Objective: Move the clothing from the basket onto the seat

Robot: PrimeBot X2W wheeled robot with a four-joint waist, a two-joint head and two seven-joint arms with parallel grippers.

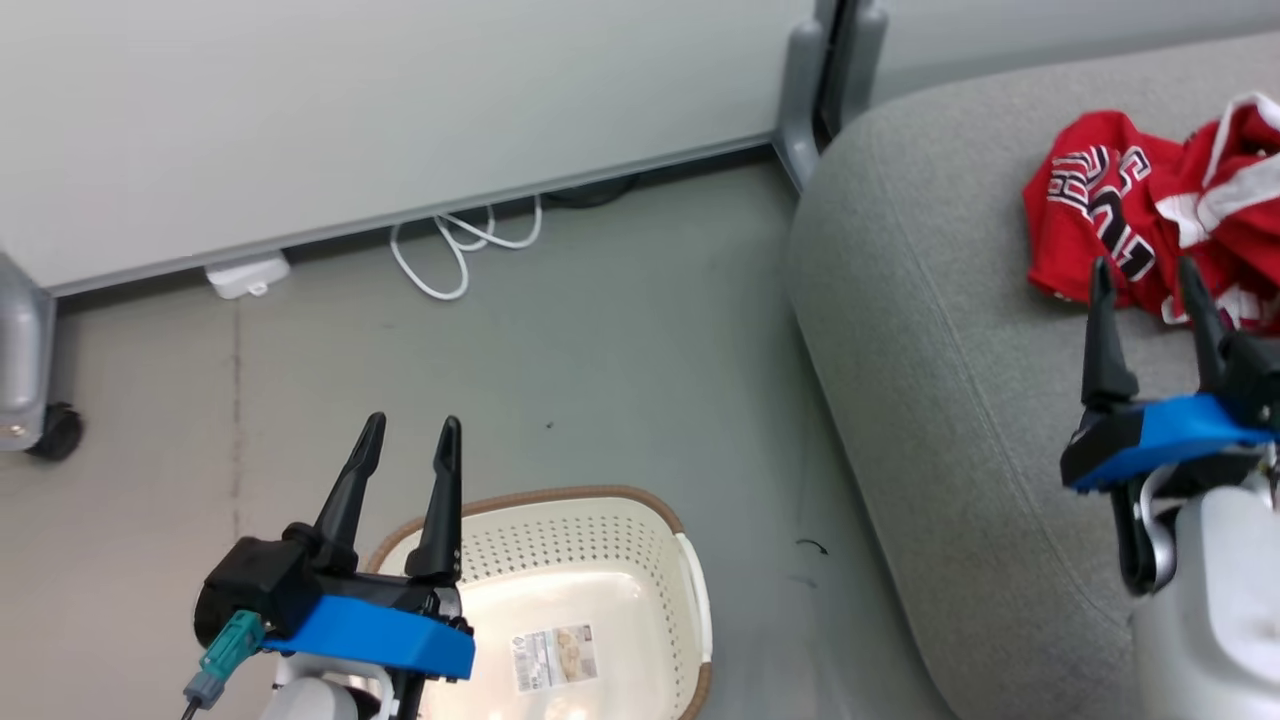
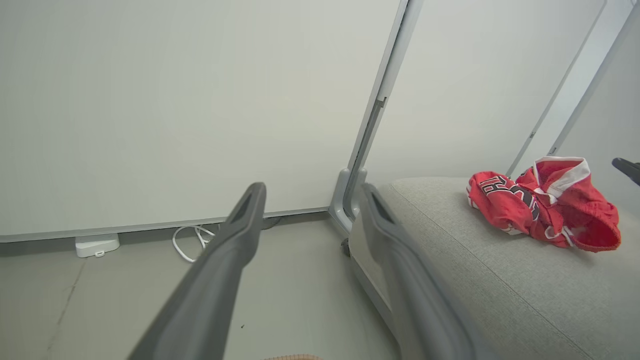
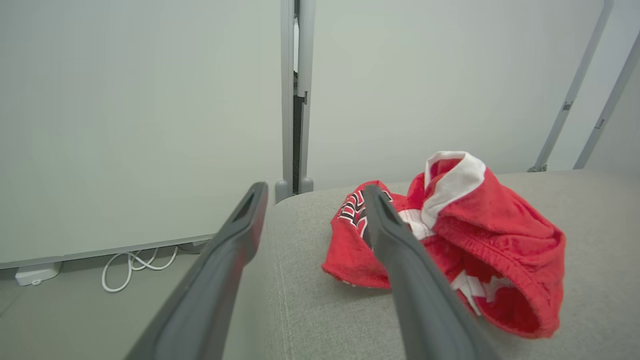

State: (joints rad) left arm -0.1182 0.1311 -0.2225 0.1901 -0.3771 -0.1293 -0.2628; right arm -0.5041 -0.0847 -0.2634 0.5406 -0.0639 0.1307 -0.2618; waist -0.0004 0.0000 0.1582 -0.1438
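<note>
Pale grey partition panels stand behind a grey floor (image 1: 600, 330), with a looped white cable (image 1: 460, 250) at their foot. The basket (image 1: 560, 535) sits on the floor at the lower middle of the head view; the part you can see holds a printed label (image 1: 553, 655) on its bottom. To the right is the seat (image 1: 930, 330), and the clothing (image 1: 1120, 210) lies bunched on it, well in from the rounded corner.

Your left claw (image 1: 412, 428) hovers above the basket's far rim, fingers parted, holding nothing. Your right claw (image 1: 1143, 268) hangs over the seat, parted and bare, with its tips just at the clothing's near edge.

The move is still under way. The risk is that a fingertip catches the loose fabric as you move and drags it towards the seat's edge. Lowering the left claw could also knock the basket.
</note>
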